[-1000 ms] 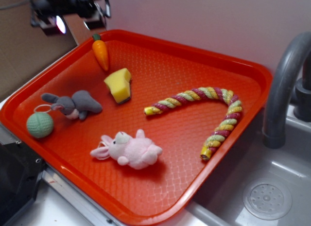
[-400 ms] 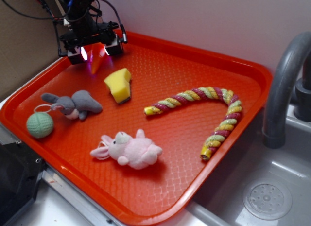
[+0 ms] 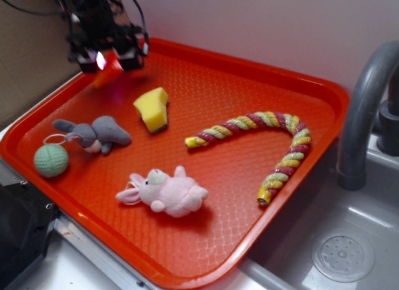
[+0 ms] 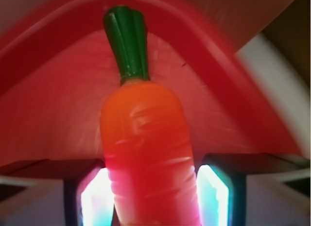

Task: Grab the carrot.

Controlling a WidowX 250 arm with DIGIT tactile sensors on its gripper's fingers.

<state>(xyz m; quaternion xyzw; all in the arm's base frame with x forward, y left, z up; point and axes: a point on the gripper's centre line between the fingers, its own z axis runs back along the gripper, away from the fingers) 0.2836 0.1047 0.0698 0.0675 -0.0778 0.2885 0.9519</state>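
Note:
The carrot (image 4: 146, 153), glossy orange with a dark green stem, fills the middle of the wrist view, stem pointing away. It sits between the two lit fingers (image 4: 97, 199) of my gripper (image 4: 150, 201), which press against its sides. From the exterior view, the gripper (image 3: 107, 60) hangs over the far left corner of the red tray (image 3: 224, 90). It is shut on the carrot (image 3: 105, 74), whose orange end pokes out below the fingers, tilted. The stem is hidden there by the gripper.
On the tray lie a yellow wedge (image 3: 153, 109), a striped twisted rope (image 3: 262, 120), a grey plush bunny (image 3: 96, 133), a green knitted ball (image 3: 51, 160) and a pink plush bunny (image 3: 168, 191). A grey faucet (image 3: 361, 115) and sink (image 3: 349, 240) stand to the right.
The gripper came down from the far left corner over the carrot, shut on it, and has now shifted left with it. The carrot has left its spot beside the yellow wedge.

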